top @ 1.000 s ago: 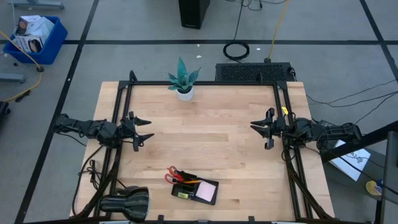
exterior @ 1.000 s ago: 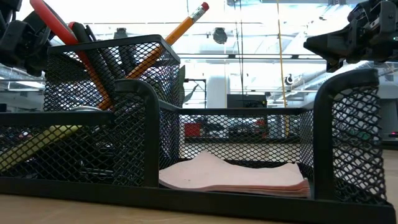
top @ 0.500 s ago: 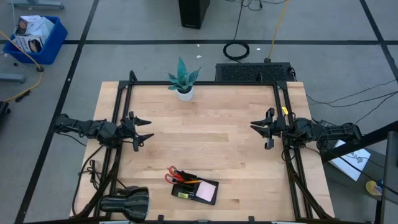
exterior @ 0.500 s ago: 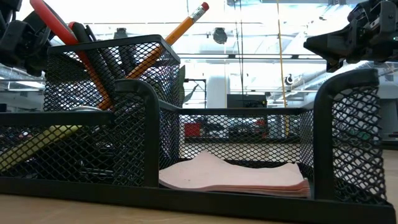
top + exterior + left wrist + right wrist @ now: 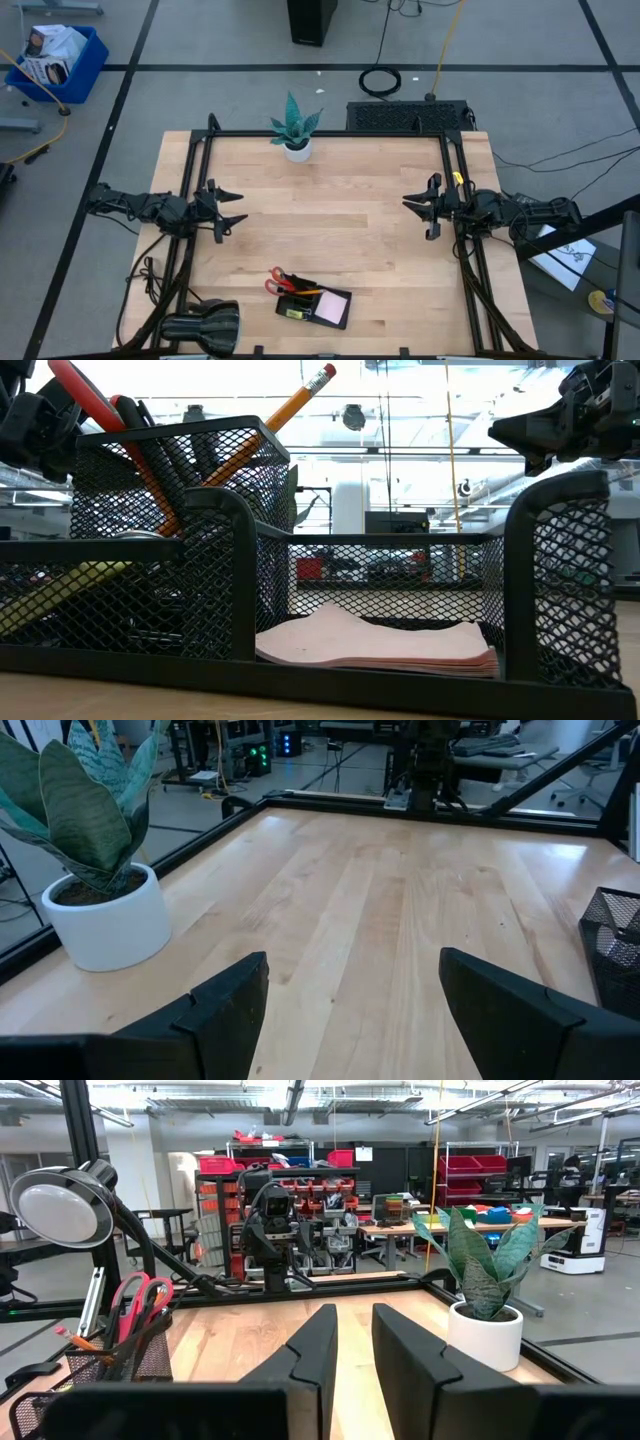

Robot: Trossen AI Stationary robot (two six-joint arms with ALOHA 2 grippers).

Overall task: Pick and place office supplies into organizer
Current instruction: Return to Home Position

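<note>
Both unmoved: left pincer (image 5: 238,207) and right pincer (image 5: 410,205) hover well apart.

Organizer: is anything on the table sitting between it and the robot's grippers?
No, nothing visible. Only bare wood lies between the organizer and the left gripper and right gripper. The plant and the lamp stand off to the sides.

A black mesh organizer (image 5: 338,311) is set on the wooden table (image 5: 330,215), slightly skewed to its front edge. Red-handled scissors (image 5: 84,390), black pens (image 5: 170,455) and an orange pencil (image 5: 291,404) with a pink eraser are stood leaning in the organizer's tall cup at one end. A pale pink note pad (image 5: 380,643) is laid flat in the wide low tray beside that cup, its top sheets slightly curled. A yellow piece (image 5: 60,595) is seen through the mesh of the low compartment under the cup.
</note>
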